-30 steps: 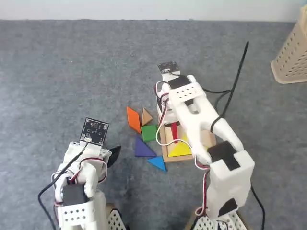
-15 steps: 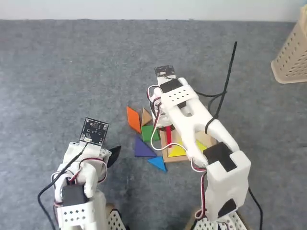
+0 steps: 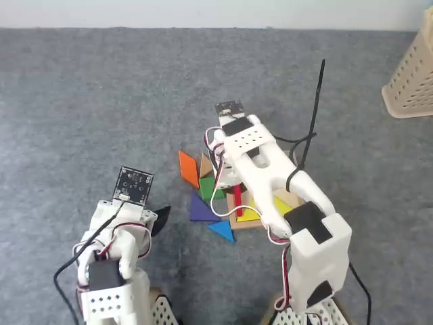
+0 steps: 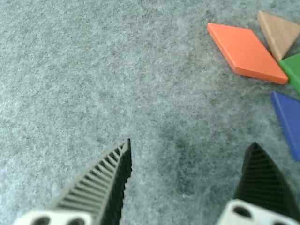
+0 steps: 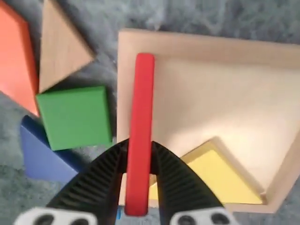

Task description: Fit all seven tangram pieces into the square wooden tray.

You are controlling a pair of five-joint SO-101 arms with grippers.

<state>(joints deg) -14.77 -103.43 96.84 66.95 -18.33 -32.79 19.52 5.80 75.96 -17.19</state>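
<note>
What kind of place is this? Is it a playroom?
Probably a robot practice table, maybe in a lab, not a playroom. The grey cover looks like carpet, the right gripper pinches a red piece at the wooden tray, and the left gripper hangs open nearby.

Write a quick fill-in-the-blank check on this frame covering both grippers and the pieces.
1. The piece lying flat inside the wooden tray is coloured ____.
2. The left gripper hangs over the carpet with its fingers ____.
3. The right gripper is shut on a piece coloured ____.
4. The green square lies ____ the tray.

Missing words: yellow; open; red; outside.
</note>
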